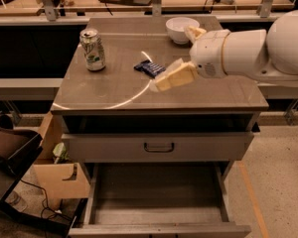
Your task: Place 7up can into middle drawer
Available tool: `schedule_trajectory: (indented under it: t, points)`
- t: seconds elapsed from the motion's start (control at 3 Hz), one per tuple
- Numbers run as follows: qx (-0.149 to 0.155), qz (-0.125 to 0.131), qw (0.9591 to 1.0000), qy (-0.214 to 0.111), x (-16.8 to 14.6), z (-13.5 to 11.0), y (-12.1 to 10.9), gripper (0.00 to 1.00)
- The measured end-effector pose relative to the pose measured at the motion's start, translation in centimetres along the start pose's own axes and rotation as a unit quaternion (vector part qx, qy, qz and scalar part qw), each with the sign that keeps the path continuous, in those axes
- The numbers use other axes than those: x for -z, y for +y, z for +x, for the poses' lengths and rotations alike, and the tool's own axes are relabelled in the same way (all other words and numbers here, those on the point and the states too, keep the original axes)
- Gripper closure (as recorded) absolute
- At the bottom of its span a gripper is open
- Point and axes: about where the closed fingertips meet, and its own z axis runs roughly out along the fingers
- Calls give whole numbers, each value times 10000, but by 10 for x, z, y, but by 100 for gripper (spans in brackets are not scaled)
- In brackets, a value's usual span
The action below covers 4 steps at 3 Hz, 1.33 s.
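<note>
The 7up can (93,49) stands upright on the far left of the grey cabinet top (114,90); it is silvery-white with green markings and a pull-tab top. The middle drawer (156,200) is pulled out low at the front, with a bare flat floor and nothing in it. My gripper (173,58) hangs over the right middle of the top, well to the right of the can. It is open and empty, with one cream finger (170,77) pointing left toward the can.
A white bowl (181,29) sits at the back right of the top. A dark blue packet (150,68) lies just left of my gripper. A closed drawer front with a dark handle (159,147) is above the open drawer. A cardboard box (59,177) and a dark chair (10,152) stand at the left.
</note>
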Motion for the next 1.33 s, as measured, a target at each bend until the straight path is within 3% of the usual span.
schedule_trajectory:
  t: [0.33, 0.67, 1.0, 1.33]
  points:
    - [273, 184, 9991, -280, -16, -22, -2, 0]
    - [273, 184, 9991, -280, -16, -23, -2, 0]
    - [-12, 29, 9987, -509, -61, -24, -10, 0]
    - [-100, -173, 9979, -609, -108, -29, -16, 0]
